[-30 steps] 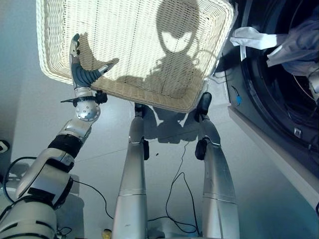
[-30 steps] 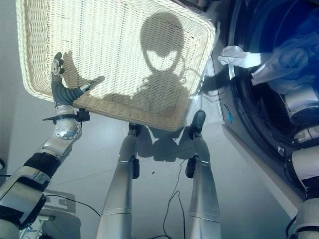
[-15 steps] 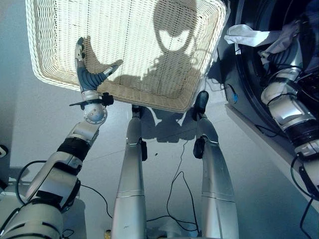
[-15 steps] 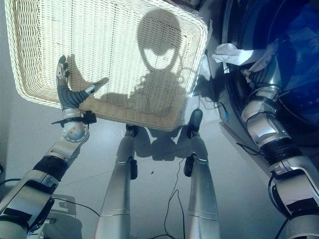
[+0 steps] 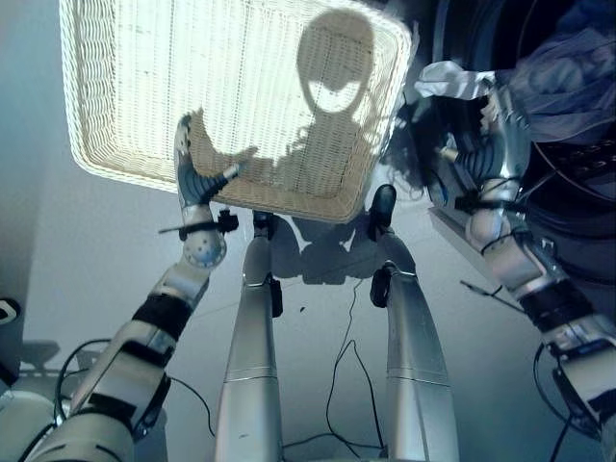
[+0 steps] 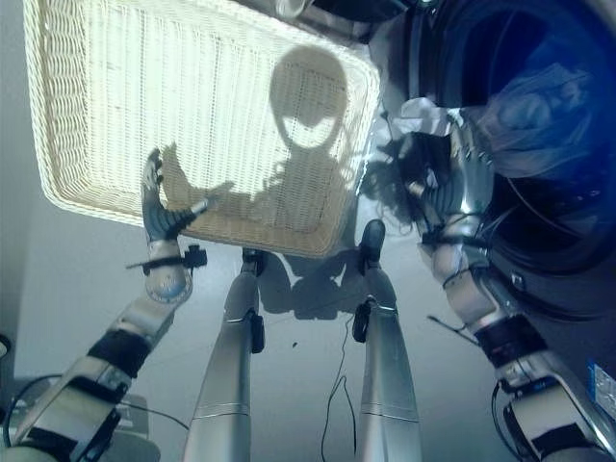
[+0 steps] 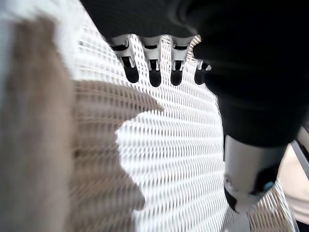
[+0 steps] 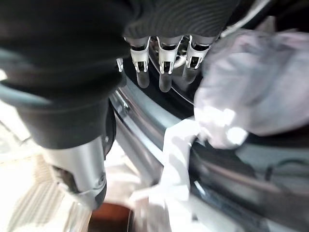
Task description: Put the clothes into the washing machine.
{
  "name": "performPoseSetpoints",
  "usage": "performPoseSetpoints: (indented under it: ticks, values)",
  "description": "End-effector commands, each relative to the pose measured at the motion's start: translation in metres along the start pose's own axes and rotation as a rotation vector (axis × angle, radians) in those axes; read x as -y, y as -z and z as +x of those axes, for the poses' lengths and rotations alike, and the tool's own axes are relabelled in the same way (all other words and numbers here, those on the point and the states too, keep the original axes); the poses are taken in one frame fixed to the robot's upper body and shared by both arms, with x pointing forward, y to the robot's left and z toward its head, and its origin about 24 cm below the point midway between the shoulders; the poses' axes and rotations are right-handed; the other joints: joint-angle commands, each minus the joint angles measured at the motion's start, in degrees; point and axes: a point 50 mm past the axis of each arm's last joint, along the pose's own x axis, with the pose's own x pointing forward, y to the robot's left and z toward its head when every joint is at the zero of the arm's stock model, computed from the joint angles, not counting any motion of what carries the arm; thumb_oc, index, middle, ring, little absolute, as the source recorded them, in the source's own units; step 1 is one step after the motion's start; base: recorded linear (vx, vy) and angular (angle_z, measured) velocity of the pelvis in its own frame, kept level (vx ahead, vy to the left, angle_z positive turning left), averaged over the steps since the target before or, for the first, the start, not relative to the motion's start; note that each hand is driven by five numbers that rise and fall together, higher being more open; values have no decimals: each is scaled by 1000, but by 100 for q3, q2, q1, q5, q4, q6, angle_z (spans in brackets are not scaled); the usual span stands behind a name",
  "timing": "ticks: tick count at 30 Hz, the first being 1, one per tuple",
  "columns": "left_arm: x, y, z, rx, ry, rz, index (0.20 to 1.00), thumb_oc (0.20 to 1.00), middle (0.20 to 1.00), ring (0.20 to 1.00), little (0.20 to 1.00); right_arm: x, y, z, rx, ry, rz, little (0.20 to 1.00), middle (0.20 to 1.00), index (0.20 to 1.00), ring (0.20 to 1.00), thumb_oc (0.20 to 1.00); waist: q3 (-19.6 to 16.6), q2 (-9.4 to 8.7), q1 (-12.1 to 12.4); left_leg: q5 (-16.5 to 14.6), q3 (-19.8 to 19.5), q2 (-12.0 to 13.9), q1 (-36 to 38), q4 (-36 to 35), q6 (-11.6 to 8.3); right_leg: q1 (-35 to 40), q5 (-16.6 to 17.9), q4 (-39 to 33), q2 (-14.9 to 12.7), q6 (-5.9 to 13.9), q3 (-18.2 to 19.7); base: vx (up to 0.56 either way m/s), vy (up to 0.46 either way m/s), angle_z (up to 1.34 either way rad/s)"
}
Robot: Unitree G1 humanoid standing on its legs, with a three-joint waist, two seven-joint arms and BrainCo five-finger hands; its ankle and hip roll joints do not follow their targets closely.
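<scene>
One garment left hanging over the drum's lip, and the right hand has pulled back out of the washing machine.

A second ago the right arm reached deep into the drum with pale cloth about it; now the right hand (image 6: 460,192) is raised just outside the washing machine (image 6: 539,241), fingers straight and holding nothing. Beyond its fingertips a lilac-grey bundle of clothes (image 8: 260,87) lies inside the drum, while a white piece (image 8: 178,154) trails from that bundle over the door rim (image 8: 145,121), close beside the hand. The left hand (image 5: 195,173) has drifted only slightly, open and empty over the wicker basket (image 5: 115,115), whose weave shows bare past its fingers (image 7: 154,77). By my reading the drop is done, but the trailing white piece probably needs tucking in.
</scene>
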Motion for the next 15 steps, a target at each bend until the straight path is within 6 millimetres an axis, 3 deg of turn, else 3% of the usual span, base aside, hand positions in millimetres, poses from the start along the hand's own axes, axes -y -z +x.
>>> performPoseSetpoints:
  ticks: [1, 4, 8, 10, 14, 15]
  values:
    - [3, 7, -15, -21, 15, -11, 1000, 1000, 1000, 1000, 1000, -9, -11, -23, 93, -76, 51, 1000, 1000, 1000, 1000, 1000, -72, 177, -97, -541, 327, -425, 439, 412, 552, 755, 307, -448, 486, 293, -415, -59, -2, 2]
    - [2, 30, -43, -112, 84, 9, 1000, 1000, 1000, 1000, 1000, -26, 6, -57, -1, -173, 100, 1000, 1000, 1000, 1000, 1000, -72, 187, -59, -545, 388, -363, 1183, 141, 534, 1443, 275, -641, 396, 312, -482, -51, -10, -2]
    - [1, 51, -69, -214, 169, 40, 1000, 1000, 1000, 1000, 1000, -35, 22, -84, -98, -257, 113, 1000, 1000, 1000, 1000, 1000, -72, 223, 13, -547, 437, -308, 2015, -143, 506, 2235, 218, -853, 287, 344, -561, -10, -2, -1]
    - [-12, 76, -93, -353, 256, 93, 1000, 1000, 1000, 1000, 1000, -42, 42, -116, -251, -353, 131, 1000, 1000, 1000, 1000, 1000, -72, 212, 66, -573, 493, -257, 3061, -447, 462, 3255, 132, -1089, 201, 368, -601, 14, 16, 1]
    - [-32, 104, -125, -552, 349, 140, 1000, 1000, 1000, 1000, 1000, -51, 64, -160, -457, -499, 155, 1000, 1000, 1000, 1000, 1000, -175, 168, 72, -640, 596, -190, 4220, -785, 382, 4461, 51, -1460, 108, 373, -584, 72, 32, 8]
    - [-33, 105, -126, -560, 351, 141, 1000, 1000, 1000, 1000, 1000, -51, 64, -162, -464, -506, 155, 1000, 1000, 1000, 1000, 1000, -200, 166, 69, -627, 596, -189, 4228, -802, 379, 4478, 68, -1491, 105, 371, -587, 101, 19, 6]
